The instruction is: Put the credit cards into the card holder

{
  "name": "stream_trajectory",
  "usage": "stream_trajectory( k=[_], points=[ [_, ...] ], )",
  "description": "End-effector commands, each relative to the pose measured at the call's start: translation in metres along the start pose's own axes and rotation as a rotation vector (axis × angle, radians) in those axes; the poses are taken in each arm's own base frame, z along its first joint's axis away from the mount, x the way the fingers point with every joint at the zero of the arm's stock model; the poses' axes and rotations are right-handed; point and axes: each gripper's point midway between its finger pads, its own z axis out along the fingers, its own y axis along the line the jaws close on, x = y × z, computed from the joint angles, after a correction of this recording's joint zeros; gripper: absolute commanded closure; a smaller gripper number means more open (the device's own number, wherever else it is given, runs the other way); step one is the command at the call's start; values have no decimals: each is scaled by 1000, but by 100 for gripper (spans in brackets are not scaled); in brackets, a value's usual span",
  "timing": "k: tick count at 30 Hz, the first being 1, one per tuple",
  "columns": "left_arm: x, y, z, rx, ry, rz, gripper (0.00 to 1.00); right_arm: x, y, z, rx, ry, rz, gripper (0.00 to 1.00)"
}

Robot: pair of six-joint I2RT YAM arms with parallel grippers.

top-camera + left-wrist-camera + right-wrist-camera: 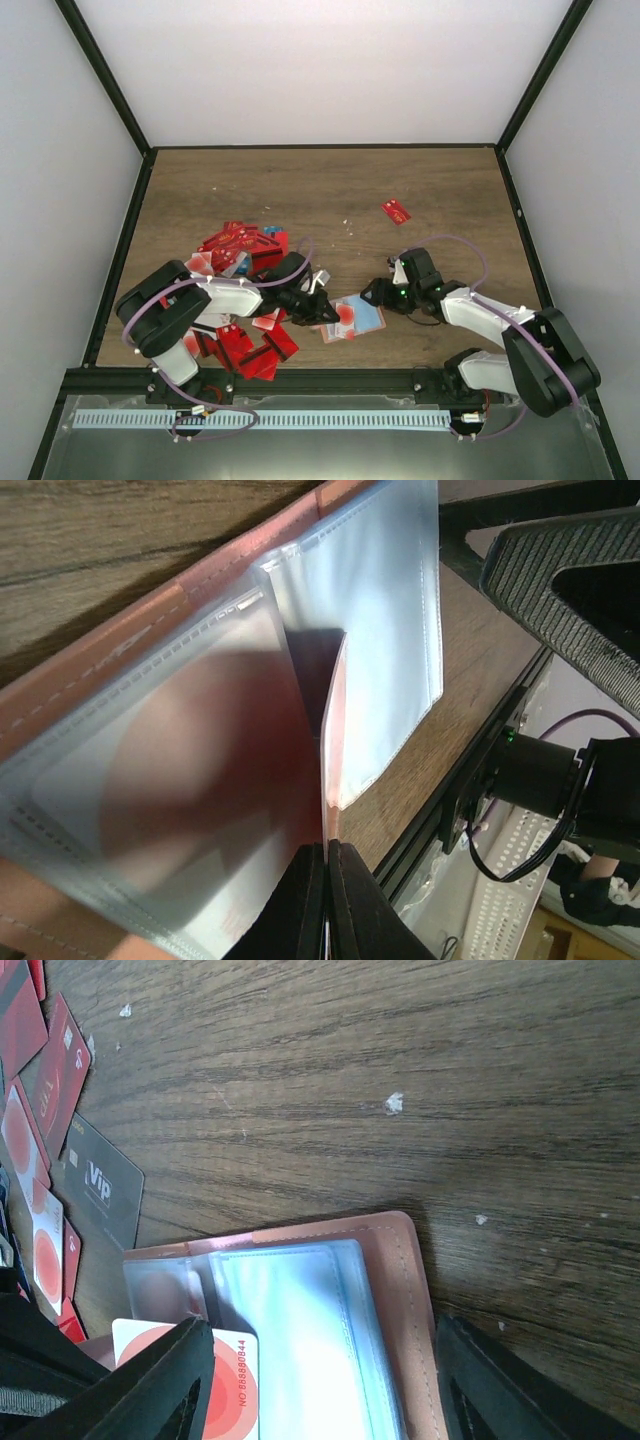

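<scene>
Left gripper (326, 880) is our nearest claw, and we see its jaws pinched fully together on the edge of a pale card (332, 730), which stands on edge and reaches up into the open card holder (395, 1250). We see the holder lying spread flat on the wooden table (330, 190), just ahead of and between the two arms. It has a salmon-tan stitched cover and frosted, bluish clear sleeves (370, 610) inside. From the right wrist we also see a white face with a red disc and a printed number on the holder's near part; from above a red disc shows on its left half, right at the left fingertips. Right gripper (325, 1330) hovers over the holder's other end with its jaws well apart and nothing between them but the holder below. One finger is over the sleeves, the other over bare wood just beside the cover; whether either touches we cannot tell. Credit cards (250, 345), mostly red, lie heaped under and beside the left arm. A second red heap (238, 248) lies further out on the left, close behind the left wrist. A grey card (105, 1185) marked Vip lies just beside the holder. Well apart, towards the far right, lies a lone red card (396, 210).
</scene>
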Motion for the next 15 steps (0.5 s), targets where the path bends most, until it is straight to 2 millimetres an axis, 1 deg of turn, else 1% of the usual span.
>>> stream_trajectory(
  k=[1, 3, 9, 12, 15],
  points=[
    [-3, -1, -1, 1, -19, -42, 96, 11, -7, 4, -6, 38, 18, 38],
    [-1, -4, -3, 16, -22, -55, 96, 12, -8, 4, -6, 39, 17, 38],
    [4, -17, -19, 34, -47, -39, 96, 12, -10, 4, 7, 36, 12, 39],
    [6, -16, -22, 22, -46, -42, 96, 12, -10, 5, 2, 39, 10, 39],
    [9, -11, -19, 13, -31, -56, 96, 13, -8, 7, -8, 47, 12, 40]
  ],
)
